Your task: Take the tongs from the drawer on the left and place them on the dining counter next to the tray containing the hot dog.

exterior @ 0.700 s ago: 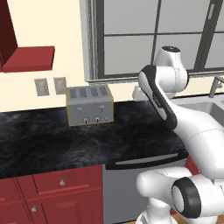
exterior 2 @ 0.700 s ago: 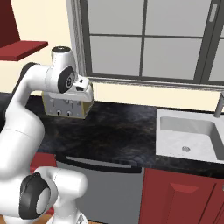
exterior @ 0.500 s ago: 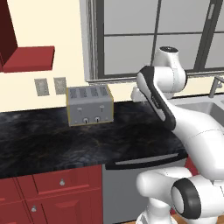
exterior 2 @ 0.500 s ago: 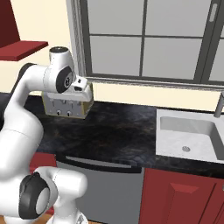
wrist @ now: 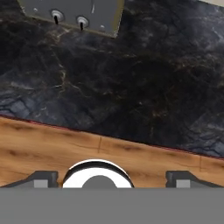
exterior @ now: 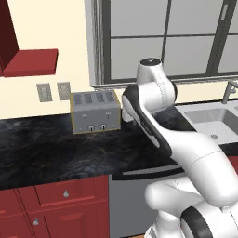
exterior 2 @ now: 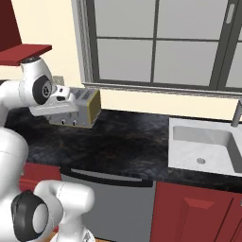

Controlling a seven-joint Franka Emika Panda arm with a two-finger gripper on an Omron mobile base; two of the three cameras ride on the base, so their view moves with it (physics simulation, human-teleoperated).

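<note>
The jaws stand wide apart with nothing between them. In the hand view you see one dark fingertip (wrist: 43, 177) low on the left and its twin far over on the right. They look down past the front edge of the black marbled tabletop (wrist: 144, 83) onto a strip of wooden floor (wrist: 48, 148). The grey toaster (wrist: 72, 15) sits at the top of that view, showing its two knobs.

Since the earlier pictures the white arm (exterior: 155, 109) has swung to its left. The toaster, window and sink sit where they were, so your base has not driven. In the right base view the hand now reaches across the front of the toaster (exterior 2: 87, 106).

Your target, the drawer (exterior: 65, 193), is low in the left base view, just under the tabletop. It lies below the toaster and just left of the grey dishwasher front (exterior: 132, 204). It is shut, with its small round knob facing you, so you cannot tell what lies inside. The hand is well above it and off to its right.

The sink (exterior 2: 203, 146) is set into the tabletop on the right, with its drain showing in the pale basin.
</note>
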